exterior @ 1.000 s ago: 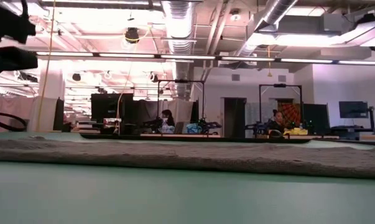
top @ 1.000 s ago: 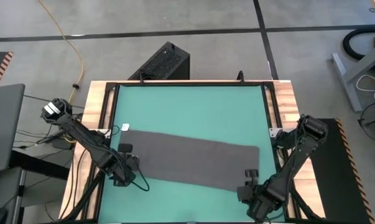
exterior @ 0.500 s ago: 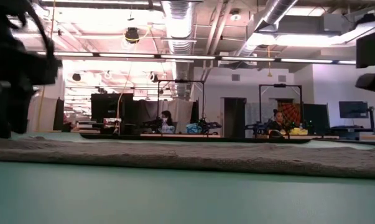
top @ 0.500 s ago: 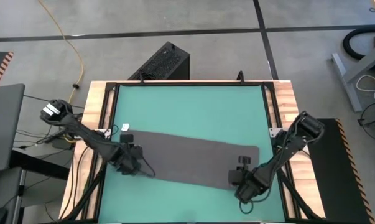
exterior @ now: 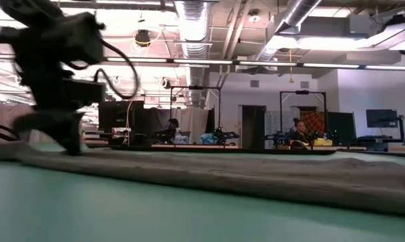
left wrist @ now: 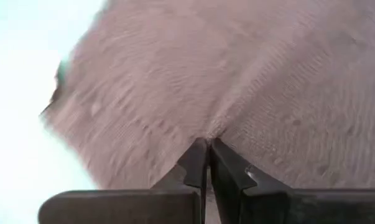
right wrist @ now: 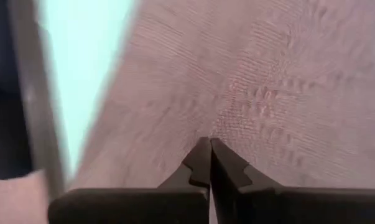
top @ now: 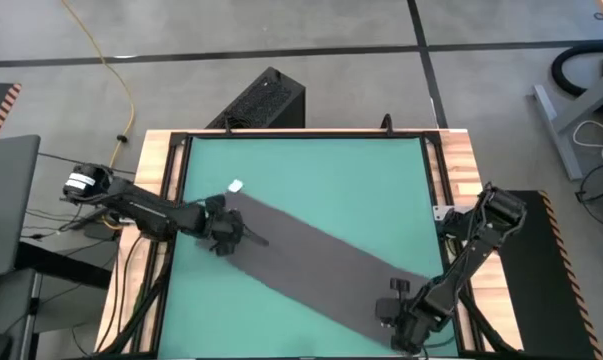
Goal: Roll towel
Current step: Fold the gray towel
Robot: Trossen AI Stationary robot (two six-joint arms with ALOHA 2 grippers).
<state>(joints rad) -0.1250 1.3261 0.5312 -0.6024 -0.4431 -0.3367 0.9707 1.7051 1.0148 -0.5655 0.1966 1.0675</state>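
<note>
The dark grey towel (top: 311, 255) lies flat and slantwise on the green table mat (top: 311, 165), running from the far left to the near right. Its white tag (top: 235, 186) is at the far-left end. My left gripper (top: 243, 232) is shut on the cloth near that end, and it also shows in the low view (exterior: 71, 144) standing on the towel (exterior: 256, 178). At the other end, close to the table's near edge, my right gripper (top: 393, 308) is shut on the towel. My left gripper pinches a small pucker of the towel's top surface (left wrist: 221, 127) between its two shut fingertips, a little in from the tag end. The fingers slant down from the table's left. The cloth lies on the mat. My right gripper pinches the towel's cloth (right wrist: 221, 127) between its shut fingertips near the near-right end. It comes from the table's near right, slanting down. That end lies on the mat.
A black frame (top: 161, 160) borders the mat. A black box (top: 263, 100) sits on the floor beyond the far edge and a large dark grey panel stands at the left. Bare mat lies at the far right and the near left of the towel.
My left gripper has moved toward the far edge and rightward, and my right gripper has first gone toward the far edge, then back toward the near edge. Both have taken hold of the towel. It has turned from lying across the table to lying slantwise, tag end farther, right end nearer.
</note>
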